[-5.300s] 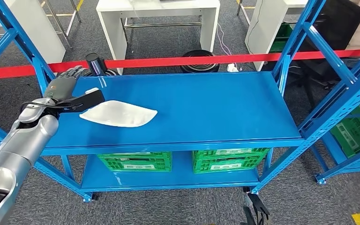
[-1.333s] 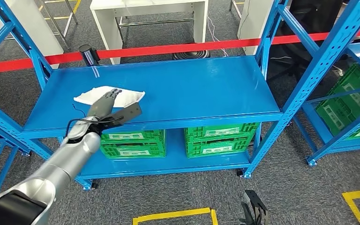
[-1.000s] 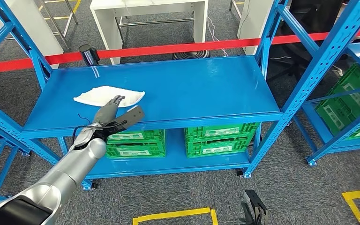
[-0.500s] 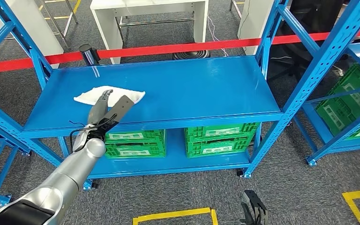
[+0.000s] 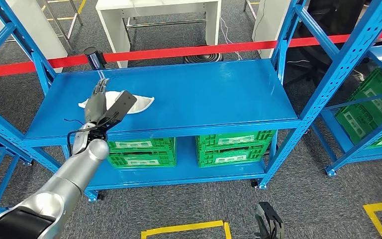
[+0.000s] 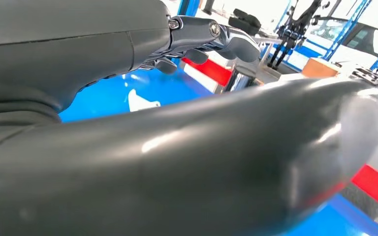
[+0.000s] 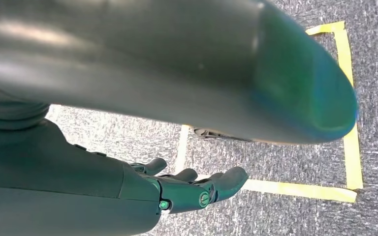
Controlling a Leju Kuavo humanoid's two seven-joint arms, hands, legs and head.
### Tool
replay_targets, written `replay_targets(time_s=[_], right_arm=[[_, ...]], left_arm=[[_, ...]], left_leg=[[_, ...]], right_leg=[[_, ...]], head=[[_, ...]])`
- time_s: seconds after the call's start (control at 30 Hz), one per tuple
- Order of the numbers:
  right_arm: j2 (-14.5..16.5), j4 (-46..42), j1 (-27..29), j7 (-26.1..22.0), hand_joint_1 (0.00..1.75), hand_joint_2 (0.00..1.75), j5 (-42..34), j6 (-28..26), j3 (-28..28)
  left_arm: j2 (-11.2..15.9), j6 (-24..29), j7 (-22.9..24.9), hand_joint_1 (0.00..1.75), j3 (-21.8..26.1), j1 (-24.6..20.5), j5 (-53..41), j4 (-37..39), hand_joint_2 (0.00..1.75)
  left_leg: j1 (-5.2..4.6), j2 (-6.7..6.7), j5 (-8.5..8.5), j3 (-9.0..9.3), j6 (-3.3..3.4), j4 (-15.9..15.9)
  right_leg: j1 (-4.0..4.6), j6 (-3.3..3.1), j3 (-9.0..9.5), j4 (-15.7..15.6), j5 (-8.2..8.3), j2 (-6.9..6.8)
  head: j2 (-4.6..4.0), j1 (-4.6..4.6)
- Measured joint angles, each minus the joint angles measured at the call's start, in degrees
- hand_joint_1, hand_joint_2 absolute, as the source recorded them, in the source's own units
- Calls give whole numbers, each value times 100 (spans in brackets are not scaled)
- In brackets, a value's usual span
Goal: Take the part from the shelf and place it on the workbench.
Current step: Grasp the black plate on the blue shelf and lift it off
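Though empty, left hand (image 5: 101,105) over part (image 5: 140,103).

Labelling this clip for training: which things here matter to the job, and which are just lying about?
Job:
white part on the blue shelf
left hand, open, over the part

Lying about:
green crates on the lower level
red barrier tape
white table
right hand, hanging above the floor

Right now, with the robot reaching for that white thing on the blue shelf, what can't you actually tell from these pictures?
- Head view: the left hand covers the middle of the white part, so contact cannot be judged.
- Left wrist view: the thumb blocks all but a sliver of the part.
- Head view: the green crates sit under the blue shelf; their contents are hidden.
- Head view: the right hand is cut off by the picture's edge.
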Motion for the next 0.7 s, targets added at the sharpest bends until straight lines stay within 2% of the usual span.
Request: replay_targets(time_s=[0.4,0.47,0.57,0.6,0.63,0.7], right_arm=[[0,0,-1,-4,0,0,10,24,3],[3,0,-1,-4,0,0,11,25,3],[0,0,-7,4,0,0,33,23,3],[-6,-1,-14,8,0,0,39,22,5],[-12,-1,-19,12,0,0,42,23,8],[-20,-2,-20,20,0,0,43,21,13]], left_arm=[[74,-80,60,0,-1,-47,-103,1,0],[96,-86,63,0,-2,-49,-103,1,0],[125,-86,67,0,-6,-61,-102,-15,0],[128,-91,64,0,-8,-70,-101,-21,0],[131,-96,62,0,-9,-79,-101,-25,0],[129,-107,60,0,-9,-87,-102,-21,0]], left_leg=[[0,0,0,-2,0,1],[-14,-2,-11,-12,39,21],[-12,-1,17,83,158,-154],[9,5,46,153,189,-264],[35,16,76,220,212,-354],[63,31,77,261,228,-401]], right_leg=[[-1,0,-1,-1,0,0],[-22,32,2,-19,14,-5],[-20,99,30,-92,28,-18],[-7,113,4,-33,-19,-18],[2,129,-86,152,-122,-17],[-26,170,-427,811,-434,-9]], head=[[0,0],[0,-3],[0,-8],[0,-2],[0,5],[0,16]])
